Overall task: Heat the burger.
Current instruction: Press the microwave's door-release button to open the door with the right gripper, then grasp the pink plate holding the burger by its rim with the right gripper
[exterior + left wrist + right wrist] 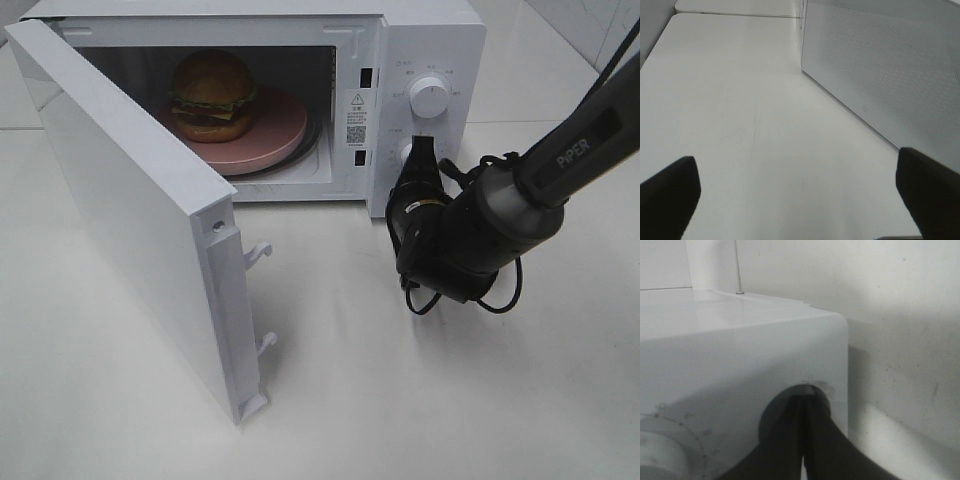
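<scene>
The burger [212, 95], with a golden bun and a lettuce edge, sits on a pink plate [280, 140] inside the open microwave [430, 40]. My right gripper [421, 152] is shut with nothing in it. Its tips rest against the lower round control [407, 156] of the panel, below the white dial [429, 96]. In the right wrist view the shut fingers [805, 440] meet a dark round spot [785, 405] on the white panel. My left gripper [800, 200] is open over bare table beside the door's mesh outer face [890, 65]. It does not show in the high view.
The microwave door [140, 210] stands swung out toward the front left, its latch hooks [262, 250] pointing right. The white table [420, 400] stretches in front. Cables [430, 295] loop under the right wrist.
</scene>
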{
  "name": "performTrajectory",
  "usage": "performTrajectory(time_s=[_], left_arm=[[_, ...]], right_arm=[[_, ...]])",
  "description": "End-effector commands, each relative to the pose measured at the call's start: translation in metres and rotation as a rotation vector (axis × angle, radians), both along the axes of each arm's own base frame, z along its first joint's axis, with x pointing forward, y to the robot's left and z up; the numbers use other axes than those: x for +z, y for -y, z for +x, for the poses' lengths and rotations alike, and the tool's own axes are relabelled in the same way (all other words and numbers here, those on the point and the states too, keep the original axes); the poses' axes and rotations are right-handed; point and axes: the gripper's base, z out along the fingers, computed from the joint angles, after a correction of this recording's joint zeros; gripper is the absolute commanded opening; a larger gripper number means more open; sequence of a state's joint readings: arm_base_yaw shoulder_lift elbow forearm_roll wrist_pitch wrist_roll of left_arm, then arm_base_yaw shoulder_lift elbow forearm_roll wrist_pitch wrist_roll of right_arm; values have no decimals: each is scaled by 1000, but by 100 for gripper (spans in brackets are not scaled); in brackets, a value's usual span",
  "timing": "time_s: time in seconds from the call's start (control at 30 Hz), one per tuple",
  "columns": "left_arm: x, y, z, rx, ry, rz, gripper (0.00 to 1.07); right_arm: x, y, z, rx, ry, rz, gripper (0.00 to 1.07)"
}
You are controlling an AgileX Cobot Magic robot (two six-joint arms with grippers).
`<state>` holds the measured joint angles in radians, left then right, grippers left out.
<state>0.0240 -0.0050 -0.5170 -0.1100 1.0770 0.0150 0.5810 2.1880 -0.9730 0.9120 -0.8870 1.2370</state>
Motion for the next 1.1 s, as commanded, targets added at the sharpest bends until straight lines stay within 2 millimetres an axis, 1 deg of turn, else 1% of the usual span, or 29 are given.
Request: performTrajectory(time_s=[0.03,0.23,0.3,0.33,0.37,0.4,0.47,0.5,0.53,0.57,0.63,0.7,0.73,0.77,0.8,0.83,0.87,0.9,0.93,0.97,1.0,1.03,1.07,1.1], left_arm=[[0,0,-1,1,12,2,101],[0,0,-1,1,12,2,101],[0,0,-1,1,12,2,101],[0,0,-1,1,12,2,101],[0,0,-1,1,12,2,101],[0,0,-1,1,12,2,101],[0,0,-1,1,12,2,101],[0,0,-1,1,12,2,101],[0,0,-1,1,12,2,101],[0,0,-1,1,12,2,101],[0,0,-1,1,12,2,101],[0,0,-1,1,12,2,101],[0,0,-1,1,12,2,101],[0,0,-1,1,12,2,101],[0,0,-1,1,12,2,101],[0,0,-1,1,12,2,101],[0,0,-1,1,12,2,101],[0,0,-1,1,12,2,101],[0,0,-1,1,12,2,101],[0,0,-1,1,12,2,101],[0,0,-1,1,12,2,101],[0,0,-1,1,12,2,101],[0,0,-1,1,12,2,101],[0,0,-1,1,12,2,101]], right_arm=[[28,3,12,61,104,-27,0],[30,3,1,89,67,-34,0],[31,4,-14,150,4,-75,0],[31,4,-14,150,4,-75,0],[31,6,-21,162,-22,-84,0],[31,6,-21,162,-22,-84,0],[32,5,-32,185,-42,-93,0],[32,5,-32,185,-42,-93,0],[32,5,-39,201,-50,-99,0],[32,5,-39,201,-50,-99,0],[37,9,-48,212,-49,-107,0],[40,11,-51,225,-45,-115,0],[48,14,-57,245,-30,-124,0],[48,14,-57,245,-30,-124,0],[55,17,-64,278,-26,-144,0],[55,17,-64,278,-26,-144,0],[60,20,-73,325,-45,-171,0],[60,20,-73,325,-45,-171,0],[61,21,-77,346,-61,-184,0],[65,24,-86,392,-90,-211,0],[65,24,-86,392,-90,-211,0],[69,27,-96,450,-119,-252,0],[69,27,-96,450,-119,-252,0],[70,28,-100,487,-137,-279,0]])
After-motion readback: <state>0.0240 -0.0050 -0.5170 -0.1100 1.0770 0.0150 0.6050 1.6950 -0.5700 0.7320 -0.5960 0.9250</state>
